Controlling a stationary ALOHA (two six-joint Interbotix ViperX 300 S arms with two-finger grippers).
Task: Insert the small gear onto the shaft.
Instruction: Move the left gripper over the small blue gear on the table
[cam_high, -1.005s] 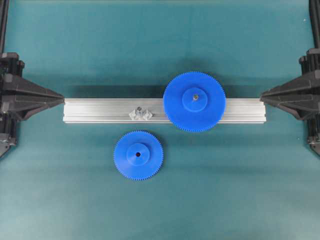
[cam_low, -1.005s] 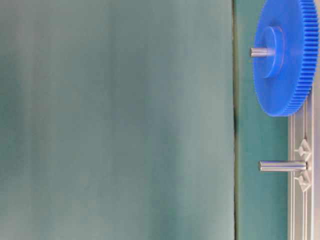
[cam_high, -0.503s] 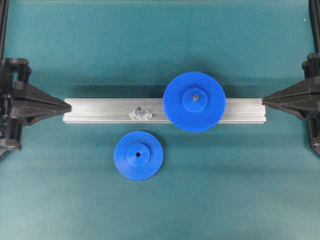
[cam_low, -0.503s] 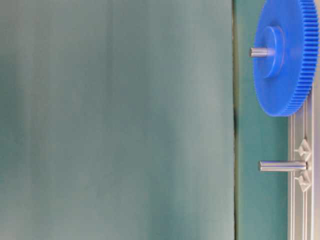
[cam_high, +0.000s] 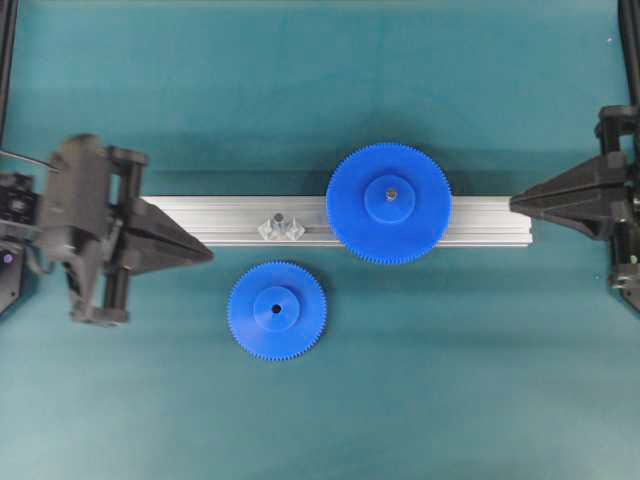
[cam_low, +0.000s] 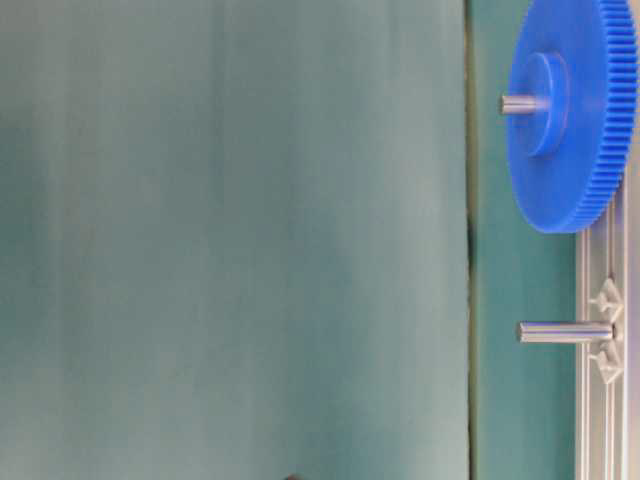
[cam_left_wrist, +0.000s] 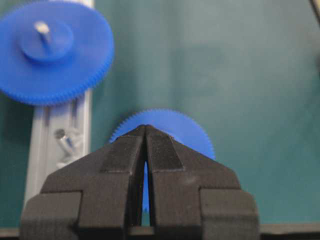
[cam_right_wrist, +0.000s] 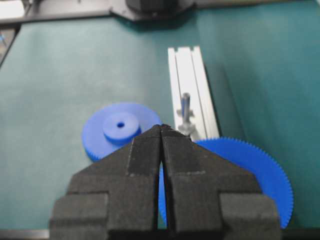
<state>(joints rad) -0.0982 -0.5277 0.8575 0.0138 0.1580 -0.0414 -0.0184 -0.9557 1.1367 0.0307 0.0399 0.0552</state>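
Grippers closed, empty; small blue toothed plastic gear (cam_high: 276, 310) flat on teal mat, just below ribbed aluminium rail (cam_high: 230, 221).
Overhead: left gripper (cam_high: 205, 254) tip near gear, right gripper (cam_high: 516, 203) at rail end. Table-level view shows thin silver shaft (cam_low: 562, 332) bare, standing off rail.

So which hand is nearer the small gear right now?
Left. The left hand, shut, sits just left of the small gear, apart from it. The right hand, also shut, is far off at the rail's right end.
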